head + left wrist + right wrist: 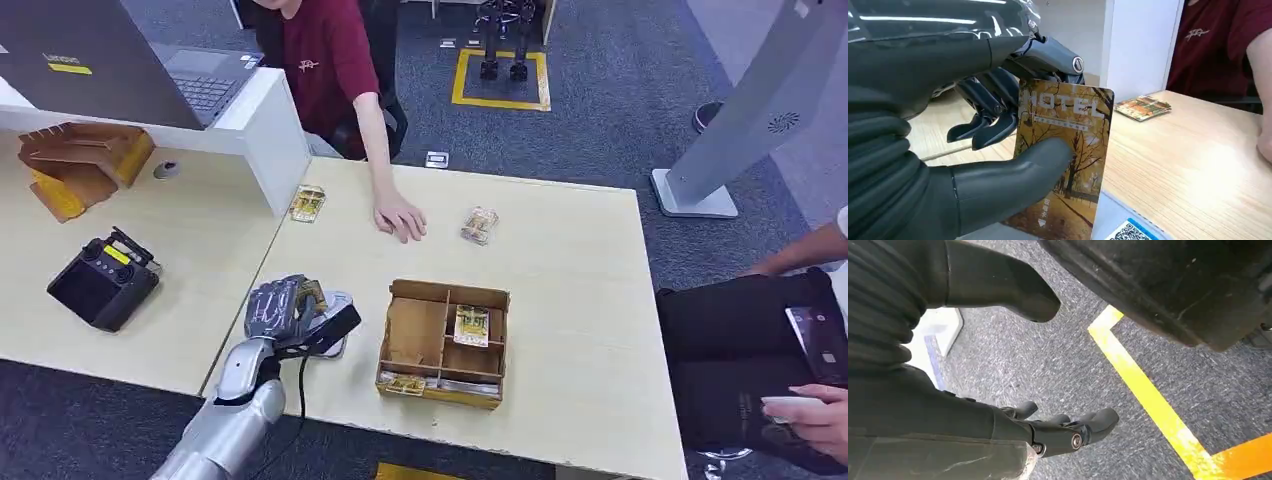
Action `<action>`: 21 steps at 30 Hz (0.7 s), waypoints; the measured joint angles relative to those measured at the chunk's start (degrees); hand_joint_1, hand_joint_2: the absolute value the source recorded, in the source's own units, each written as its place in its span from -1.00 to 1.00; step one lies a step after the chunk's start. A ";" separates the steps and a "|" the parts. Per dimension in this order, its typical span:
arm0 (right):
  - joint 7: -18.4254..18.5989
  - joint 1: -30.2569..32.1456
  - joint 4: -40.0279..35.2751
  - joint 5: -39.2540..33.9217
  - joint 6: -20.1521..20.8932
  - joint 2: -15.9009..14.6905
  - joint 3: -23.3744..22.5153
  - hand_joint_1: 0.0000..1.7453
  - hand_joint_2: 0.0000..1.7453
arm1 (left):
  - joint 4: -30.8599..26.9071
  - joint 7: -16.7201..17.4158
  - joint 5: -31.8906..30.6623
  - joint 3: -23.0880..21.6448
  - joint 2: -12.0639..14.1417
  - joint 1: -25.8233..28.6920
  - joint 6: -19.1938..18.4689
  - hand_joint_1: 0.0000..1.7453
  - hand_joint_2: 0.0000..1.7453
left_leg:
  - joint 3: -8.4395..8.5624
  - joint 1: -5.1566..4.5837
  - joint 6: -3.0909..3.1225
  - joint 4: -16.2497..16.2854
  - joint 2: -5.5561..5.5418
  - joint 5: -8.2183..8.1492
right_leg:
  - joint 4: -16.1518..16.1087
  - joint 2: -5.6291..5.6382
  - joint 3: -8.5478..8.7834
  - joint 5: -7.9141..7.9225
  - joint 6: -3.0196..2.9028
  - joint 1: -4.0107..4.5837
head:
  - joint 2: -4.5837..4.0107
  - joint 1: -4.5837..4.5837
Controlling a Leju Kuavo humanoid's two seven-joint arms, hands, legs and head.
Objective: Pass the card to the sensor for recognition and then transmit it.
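Note:
My left hand [282, 308] holds a hotel card [1068, 145] upright near the table's front left edge. The card is brown with an autumn tree picture and the word HOTEL. My thumb [1013, 182] presses on its face and the darker fingers [988, 125] lie behind it. Just under the card sits the sensor [338, 322], a small white pad [1113, 220] with a blue QR label. My right hand [973, 420] hangs over the carpet with fingers apart, holding nothing.
A wooden compartment box [420, 335] with cards in it stands right of my left hand. Loose cards [307, 203] [480, 225] lie farther back beside a person's hand [400, 218]. A black controller [103, 282] sits at left. Another person [800, 400] sits at right with a phone.

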 joint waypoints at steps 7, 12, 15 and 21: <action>-0.15 0.01 0.00 0.00 -0.15 -0.02 0.48 -1.00 1.00 | 2.01 -0.17 -1.29 1.03 -0.98 -0.57 0.28 1.00 1.00 | 0.19 0.00 0.00 0.00 0.00 0.00 | 0.00 -0.02 0.21 0.00 0.00 0.00 | 0.00 0.00; -0.17 0.01 0.00 0.00 -0.17 0.00 0.57 -1.00 1.00 | 2.91 -0.79 -1.33 1.75 -1.49 -0.68 0.15 1.00 1.00 | 0.28 -0.01 0.00 0.00 0.00 0.00 | 0.00 -0.03 0.31 0.00 0.00 0.00 | 0.00 0.00; -0.17 0.00 0.00 0.00 -0.22 -0.02 0.59 -1.00 1.00 | 3.52 -0.98 -1.49 2.19 -1.73 -0.73 0.13 1.00 1.00 | 0.32 -0.02 0.00 0.00 0.00 0.00 | 0.00 -0.03 0.35 0.00 0.00 0.00 | 0.00 0.00; -0.15 0.01 0.00 0.00 -0.26 0.00 0.59 -1.00 1.00 | 4.17 -3.80 0.41 3.62 -2.36 -0.81 0.30 1.00 1.00 | 0.34 -0.02 0.00 0.00 0.00 0.00 | 0.00 -0.03 0.37 0.00 0.00 0.00 | 0.00 0.00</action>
